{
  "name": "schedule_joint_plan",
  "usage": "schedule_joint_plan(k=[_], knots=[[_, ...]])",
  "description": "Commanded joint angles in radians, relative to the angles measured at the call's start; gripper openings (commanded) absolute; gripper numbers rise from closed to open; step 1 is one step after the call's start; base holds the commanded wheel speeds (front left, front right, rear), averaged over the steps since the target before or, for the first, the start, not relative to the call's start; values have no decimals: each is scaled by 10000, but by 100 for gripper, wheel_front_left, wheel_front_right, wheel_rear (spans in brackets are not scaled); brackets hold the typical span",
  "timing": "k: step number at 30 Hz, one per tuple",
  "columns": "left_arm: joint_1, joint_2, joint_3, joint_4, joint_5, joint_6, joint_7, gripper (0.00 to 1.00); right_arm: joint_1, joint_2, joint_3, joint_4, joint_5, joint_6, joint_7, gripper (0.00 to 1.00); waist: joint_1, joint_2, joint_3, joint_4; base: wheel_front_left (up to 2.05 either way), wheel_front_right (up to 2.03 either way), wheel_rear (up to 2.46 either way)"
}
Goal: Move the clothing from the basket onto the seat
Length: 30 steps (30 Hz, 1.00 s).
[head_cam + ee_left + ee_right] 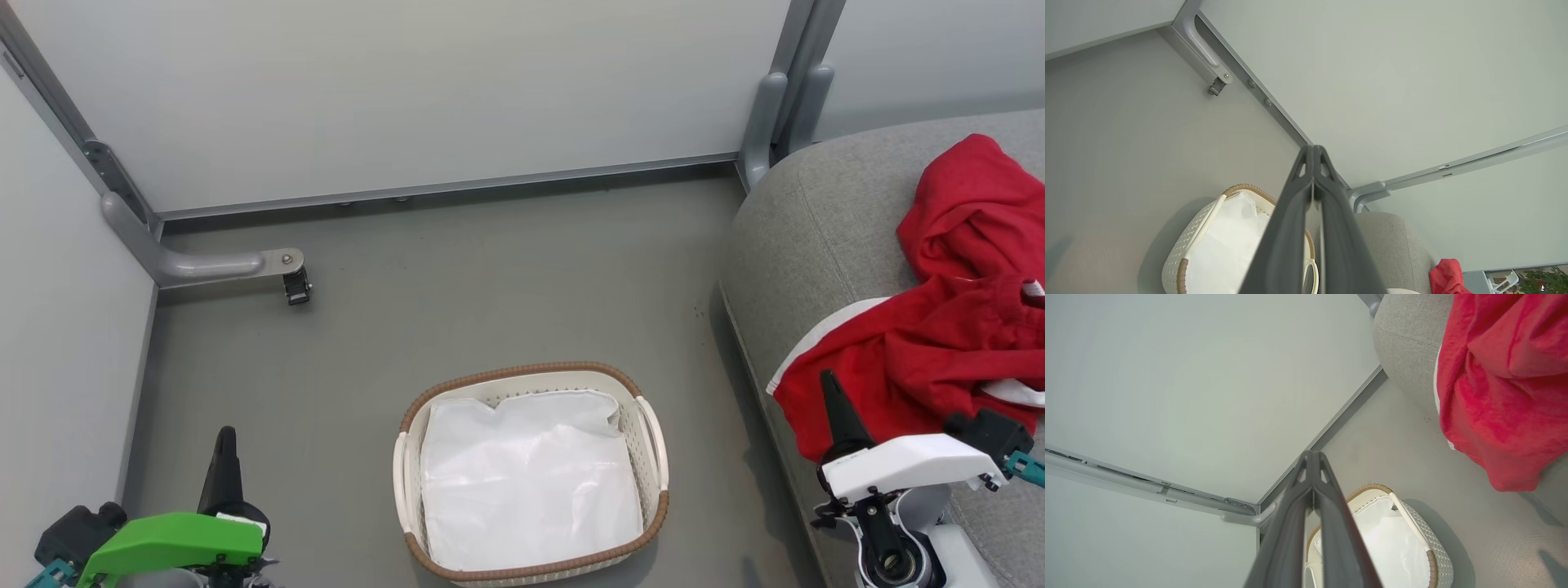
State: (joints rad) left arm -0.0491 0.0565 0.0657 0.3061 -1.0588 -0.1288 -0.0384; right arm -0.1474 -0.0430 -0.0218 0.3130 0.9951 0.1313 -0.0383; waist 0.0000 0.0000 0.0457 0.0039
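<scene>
Both jaws shut, nothing in either. Left jaws hang well left of the basket (522, 371). Right jaws sit just beside the seat (816, 229) edge.

Clothing (963, 327) is on the seat, up and right of the right jaws. Right wrist view shows it apart from them. One red fold droops over the seat's front edge toward the floor (408, 310).

Basket lies between the two jaws, ahead of both, with just the white liner (522, 482) in it.

Judgement: transfer looks done, so the step in hand is a clean finish. To do it well:
- Hold the right jaws shut and clear of the drooping fold, so nothing snags and drags it off.
- Leave the liner alone.
- If the fold looks like slipping, nudge it further onto the seat.
</scene>
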Motion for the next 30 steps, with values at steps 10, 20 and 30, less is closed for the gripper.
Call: schedule_joint_plan(k=[10,20,30], knots=[[-350,6,145,-217,-1162,-19,308,0,104,-66,-220,-239,1293,-4,325,0,0,0,-64,-6,0,0,0],[-405,-10,216,-309,-2059,-21,572,0,172,-74,-370,-341,2305,-5,582,0,0,0,-125,-11,0,0,0],[-487,-22,286,-383,-2896,-24,811,0,245,-79,-508,-429,3226,-5,814,0,0,0,-186,-17,0,0,0]])
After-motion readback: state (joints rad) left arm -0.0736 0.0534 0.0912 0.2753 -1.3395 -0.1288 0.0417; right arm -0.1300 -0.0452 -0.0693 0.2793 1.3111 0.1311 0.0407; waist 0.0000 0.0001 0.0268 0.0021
